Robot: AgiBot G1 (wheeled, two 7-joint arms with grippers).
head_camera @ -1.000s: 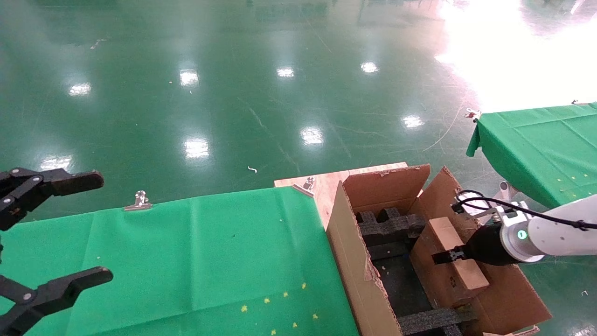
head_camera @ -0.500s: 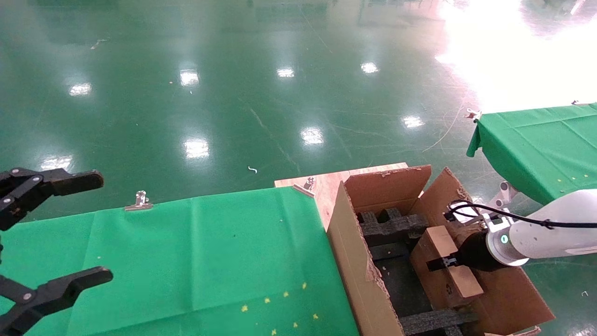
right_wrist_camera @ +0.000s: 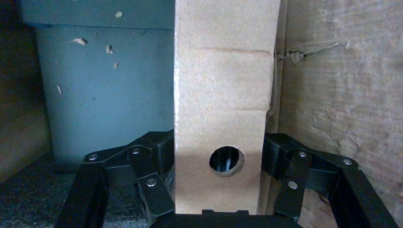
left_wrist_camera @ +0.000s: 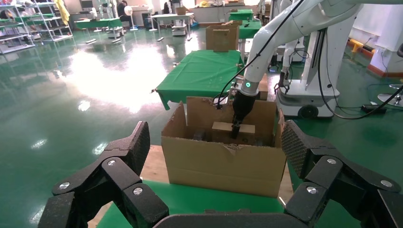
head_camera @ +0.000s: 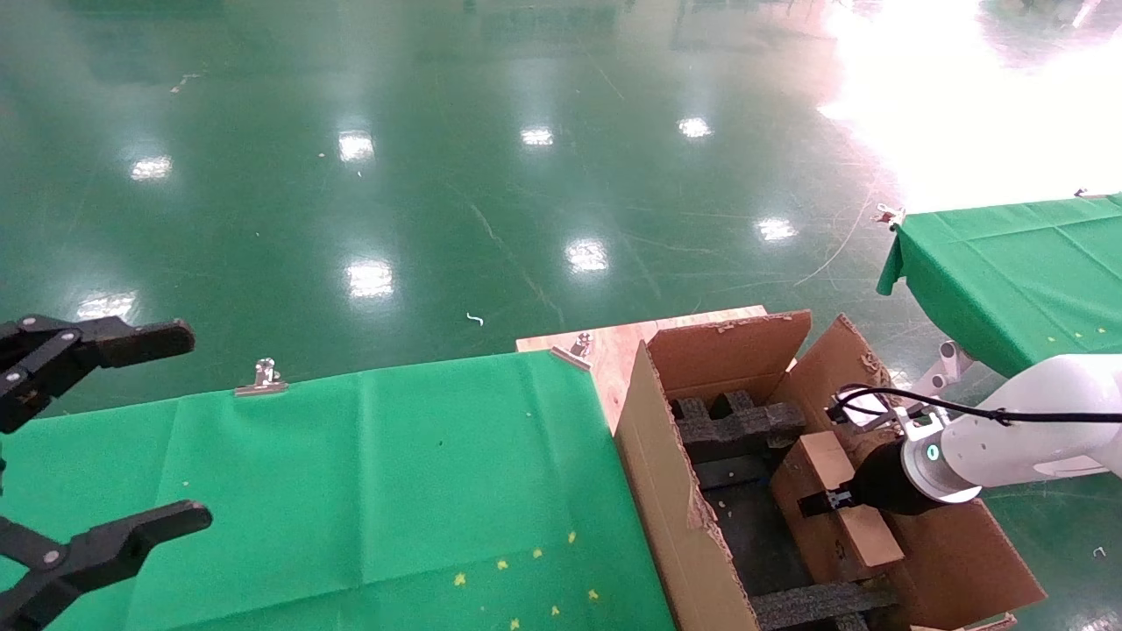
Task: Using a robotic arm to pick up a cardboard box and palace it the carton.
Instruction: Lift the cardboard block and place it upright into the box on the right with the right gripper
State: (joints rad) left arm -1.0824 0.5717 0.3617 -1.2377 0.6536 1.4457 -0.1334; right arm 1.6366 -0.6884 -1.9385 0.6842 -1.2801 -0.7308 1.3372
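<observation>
Foam inserts (head_camera: 736,425) flank cardboard box (head_camera: 837,513) inside carton (head_camera: 675,499).

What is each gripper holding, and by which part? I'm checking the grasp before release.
The right gripper clamps the cardboard box across its narrow holed face, one finger on each broad side, inside the carton. The left gripper is open, holding nothing.
</observation>
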